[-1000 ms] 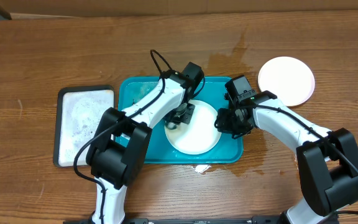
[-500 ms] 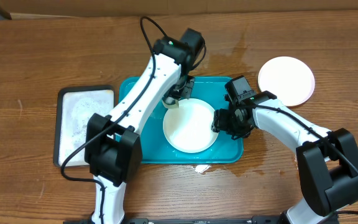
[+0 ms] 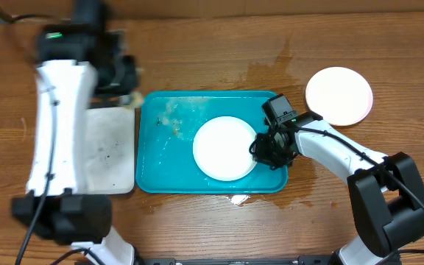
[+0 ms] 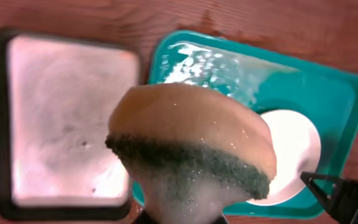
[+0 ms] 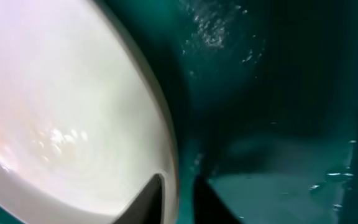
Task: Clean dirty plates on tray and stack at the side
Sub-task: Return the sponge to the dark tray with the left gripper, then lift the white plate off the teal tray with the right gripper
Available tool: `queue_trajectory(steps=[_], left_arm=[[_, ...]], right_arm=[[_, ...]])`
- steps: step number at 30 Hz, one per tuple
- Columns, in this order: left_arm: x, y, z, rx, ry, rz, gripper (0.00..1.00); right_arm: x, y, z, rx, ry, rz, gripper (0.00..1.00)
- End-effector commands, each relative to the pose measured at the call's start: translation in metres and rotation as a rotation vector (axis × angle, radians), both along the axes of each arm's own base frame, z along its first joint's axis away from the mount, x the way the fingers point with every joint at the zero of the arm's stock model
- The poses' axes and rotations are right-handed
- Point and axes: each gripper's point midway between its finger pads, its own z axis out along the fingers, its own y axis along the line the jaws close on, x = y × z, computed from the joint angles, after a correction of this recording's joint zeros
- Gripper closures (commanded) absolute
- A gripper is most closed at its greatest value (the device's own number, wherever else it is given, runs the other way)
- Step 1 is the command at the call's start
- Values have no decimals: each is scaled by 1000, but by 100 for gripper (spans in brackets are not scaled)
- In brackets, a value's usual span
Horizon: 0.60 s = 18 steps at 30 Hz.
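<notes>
Looking down on a brown wood-grain table, taking in a strip of cardboard along its far edge. Finding the teal tray lying mid-table, glistening wet, with brownish smears on its left half and a dark wet patch spreading on the wood just beyond its far right corner. Noting a black-rimmed white tray just left of the teal tray, partly hidden under the left arm. Spotting a white plate lying inside the teal tray, right of its middle, and a pale plate resting on the table well off its far right corner. Seeing the right gripper reaching in over the teal tray's right rim, fingers drawn in on either side of the white plate's edge, closing on it. Catching the left gripper, blurred, hanging off the teal tray's far left corner, clamped on a soapy yellow-and-green sponge. Picking out a small shining patch of water just outside the teal tray's near rim. Comparing with half a second back: having swung the left arm and sponge away from the teal tray's far edge out to its left; leaving both plates where they were; keeping the right gripper at the white plate's right edge.
</notes>
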Motion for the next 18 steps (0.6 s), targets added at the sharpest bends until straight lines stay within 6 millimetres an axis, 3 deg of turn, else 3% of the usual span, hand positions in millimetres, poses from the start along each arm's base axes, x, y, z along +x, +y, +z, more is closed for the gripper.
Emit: queue_trajectory(steps=[1,6,8,10,12,14,18], left_arm=[[-11,18,17,-128,-20,49,96],[-26,52,14,-143,20,142,96],[-30,65,13,-143,26,169,96],[-33,71,13,-143,28,181,96],[-33,73,13,-141,27,179,96],[-33,73,13,-139,26,173,96],[-34,72,13,-138,29,165,96]], right_arm=[[4,3,0,15,-7,-28,96],[8,5,1,24,-14,-55,96],[9,6,1,28,-22,-54,74],[10,6,1,30,-25,-55,69],[13,7,2,35,-36,-55,73],[17,9,3,43,-52,-55,95],[24,10,5,47,-73,-82,96]])
